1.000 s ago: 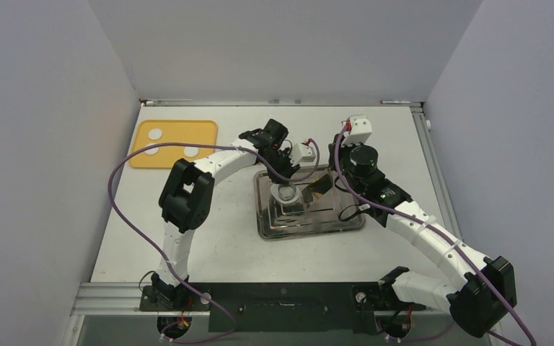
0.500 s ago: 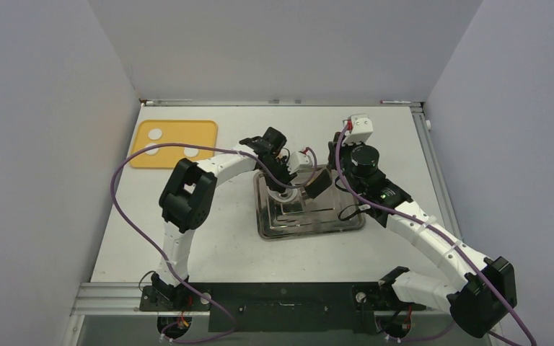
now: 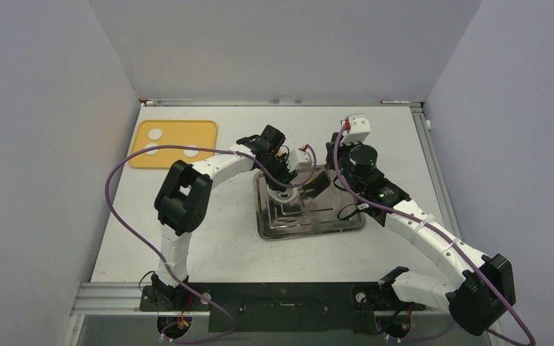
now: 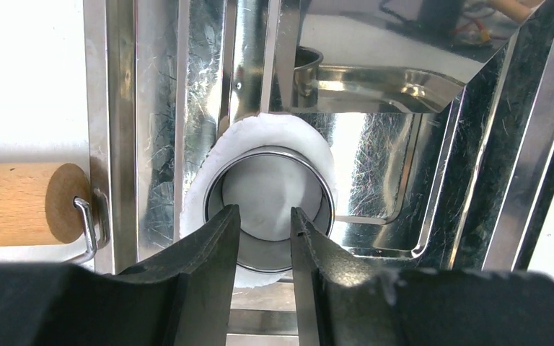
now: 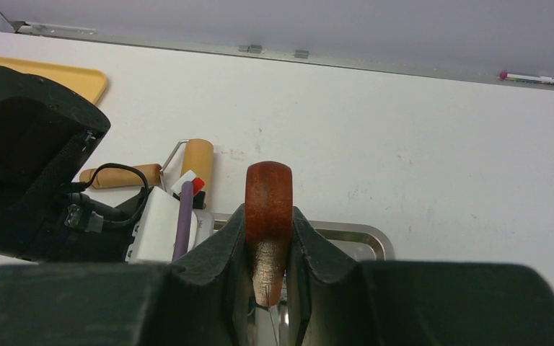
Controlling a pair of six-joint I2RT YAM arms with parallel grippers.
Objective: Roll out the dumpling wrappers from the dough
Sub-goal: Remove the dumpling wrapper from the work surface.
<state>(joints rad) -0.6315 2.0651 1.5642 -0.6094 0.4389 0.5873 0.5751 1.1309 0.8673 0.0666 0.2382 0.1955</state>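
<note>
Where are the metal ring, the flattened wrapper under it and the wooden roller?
metal ring [image 4: 327, 202]: left wrist view, right side of its rim.
dumpling wrapper [image 4: 288, 132]: left wrist view, white edge showing beyond the ring.
wooden roller [image 4: 14, 203]: left wrist view, its barrel near the end.

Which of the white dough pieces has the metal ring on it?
The flattened wrapper in the steel tray; the three small lumps lie bare on the yellow board.

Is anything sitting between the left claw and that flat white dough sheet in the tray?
Yes. A metal ring stands on the dough sheet in the tray, right in front of the left gripper. It encloses the sheet's middle, and a white border shows around it.
</note>
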